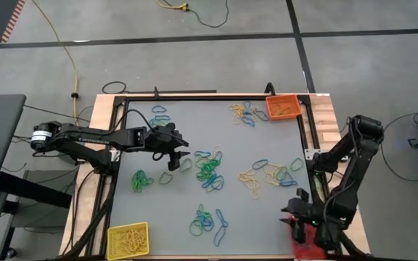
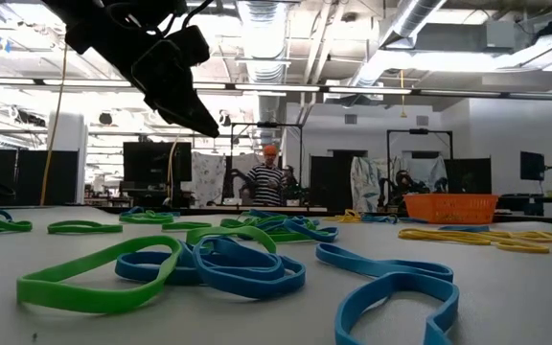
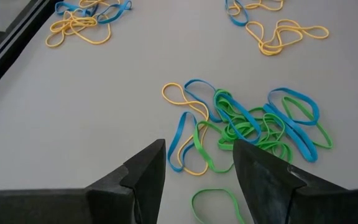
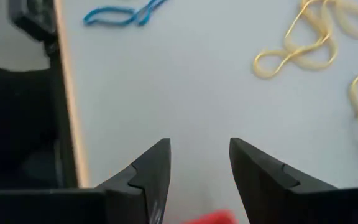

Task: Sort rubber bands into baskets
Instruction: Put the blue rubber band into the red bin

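High view, near edge first: the yellow basket [image 1: 128,240] sits at the near left corner of the worktop [image 1: 187,130], already holding a tangle of yellow loops, and a red basket [image 1: 300,230] can be made out at the near right corner, mostly hidden under the right end effector [image 1: 301,204], which is moving there with its fingers spread and nothing between them. Nearer the middle, the rubber bands [image 1: 209,170] lie scattered in mixed heaps of blue, green and yellow. The left end effector [image 1: 173,154] is held above the worktop just left of the central heap, released and empty, as the left wrist view shows, with a lone green loop [image 3: 215,203] directly beneath its fingers. That single loop is judged the best target, since the heap beyond it is interlaced and a pinch there would likely drag several colours together. The fingers should be lowered straight down astride one strand, closed only at the surface, and lifted slowly so neighbours fall free. At the far right corner the orange basket [image 1: 282,107] is found.
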Robot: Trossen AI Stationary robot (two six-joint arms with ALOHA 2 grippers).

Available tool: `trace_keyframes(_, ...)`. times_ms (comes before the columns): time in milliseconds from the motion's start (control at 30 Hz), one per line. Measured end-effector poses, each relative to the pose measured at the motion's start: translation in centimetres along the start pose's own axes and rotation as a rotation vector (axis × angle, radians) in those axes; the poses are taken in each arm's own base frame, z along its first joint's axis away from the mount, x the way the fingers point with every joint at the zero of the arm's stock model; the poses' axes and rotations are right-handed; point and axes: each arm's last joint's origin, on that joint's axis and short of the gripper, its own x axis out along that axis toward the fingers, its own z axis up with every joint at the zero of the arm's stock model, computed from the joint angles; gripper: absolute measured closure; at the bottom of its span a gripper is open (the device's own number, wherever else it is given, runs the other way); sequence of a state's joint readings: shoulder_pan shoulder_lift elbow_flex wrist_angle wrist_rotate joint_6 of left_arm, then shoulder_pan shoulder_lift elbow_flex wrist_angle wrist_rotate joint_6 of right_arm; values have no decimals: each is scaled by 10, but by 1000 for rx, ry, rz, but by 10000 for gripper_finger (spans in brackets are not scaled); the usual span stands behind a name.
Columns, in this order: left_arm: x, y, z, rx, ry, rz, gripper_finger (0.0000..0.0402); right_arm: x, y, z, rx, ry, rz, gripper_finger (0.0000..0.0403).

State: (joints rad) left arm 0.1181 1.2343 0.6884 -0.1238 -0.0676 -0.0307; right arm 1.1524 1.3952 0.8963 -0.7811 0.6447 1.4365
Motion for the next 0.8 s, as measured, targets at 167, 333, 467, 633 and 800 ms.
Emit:
trace_keyframes(167, 0, 0, 0, 0, 0, 0, 223, 16, -11, 22, -26, -28, -112, 211)
trace_keyframes(333, 0, 0, 0, 0, 0, 0, 223, 36, -29, 52, -29, -34, -249, 211)
trace_keyframes(467, 0, 0, 0, 0, 0, 0, 223, 50, -45, 75, -43, -28, -335, 211)
trace_keyframes(633, 0, 0, 0, 0, 0, 0, 223, 68, -67, 98, -42, -16, -412, 211)
trace_keyframes(800, 0, 0, 0, 0, 0, 0, 223, 96, -100, 95, 17, 53, -412, 211)
